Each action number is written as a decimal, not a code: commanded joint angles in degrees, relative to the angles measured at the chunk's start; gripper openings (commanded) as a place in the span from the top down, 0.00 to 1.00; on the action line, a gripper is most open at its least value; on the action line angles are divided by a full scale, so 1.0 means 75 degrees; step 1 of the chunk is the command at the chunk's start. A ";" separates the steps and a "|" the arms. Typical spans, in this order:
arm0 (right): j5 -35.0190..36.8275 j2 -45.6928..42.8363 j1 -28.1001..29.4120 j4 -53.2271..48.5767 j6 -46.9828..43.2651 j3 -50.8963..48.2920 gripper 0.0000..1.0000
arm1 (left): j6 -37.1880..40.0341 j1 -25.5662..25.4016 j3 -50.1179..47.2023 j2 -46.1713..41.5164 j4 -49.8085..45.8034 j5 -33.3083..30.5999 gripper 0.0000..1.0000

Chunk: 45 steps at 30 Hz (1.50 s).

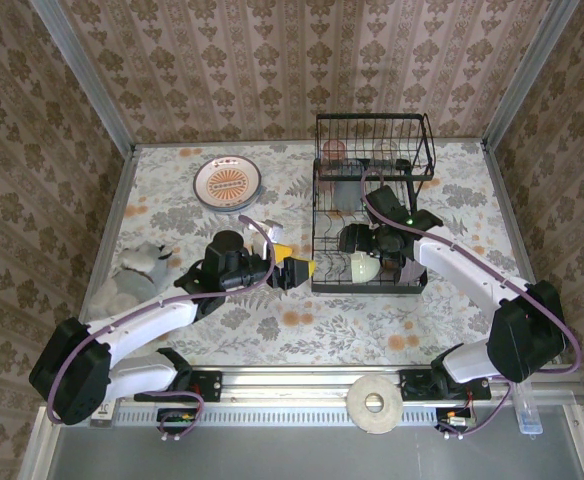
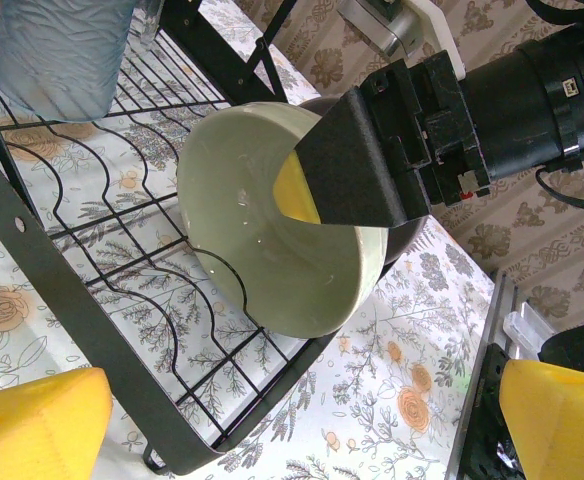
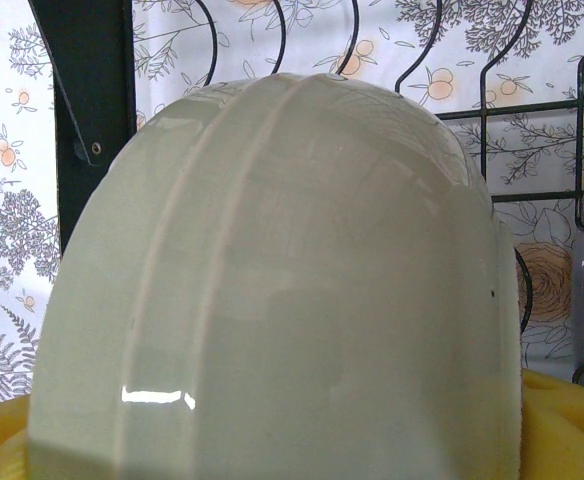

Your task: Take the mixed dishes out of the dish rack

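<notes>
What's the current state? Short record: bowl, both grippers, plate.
bowl: cream-green bowl tipped on its side on the dish rack wires
right gripper: at the bowl, one finger inside it; grip unclear
left gripper: open, empty, beside the rack
plate: orange-centre plate on the table, outside the rack
</notes>
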 commanded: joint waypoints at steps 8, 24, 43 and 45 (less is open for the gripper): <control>-0.0509 -0.0056 0.0063 -0.0087 -0.0062 0.0205 0.76 | 0.0082 0.0071 0.0012 -0.0032 0.0051 -0.0006 0.00; 0.0657 -0.0440 0.0085 -0.0659 -0.0189 0.0552 1.00 | 0.0103 0.0068 0.0059 0.0025 0.0014 -0.0025 0.00; 0.2456 -0.0217 0.0982 -0.0758 -0.0133 0.0781 1.00 | 0.0165 0.0071 0.0189 0.0188 -0.0278 -0.0102 0.00; 0.2678 -0.0217 0.1080 -0.0792 -0.0147 0.0798 1.00 | 0.0202 0.0060 0.0209 0.0174 -0.0353 -0.0124 0.00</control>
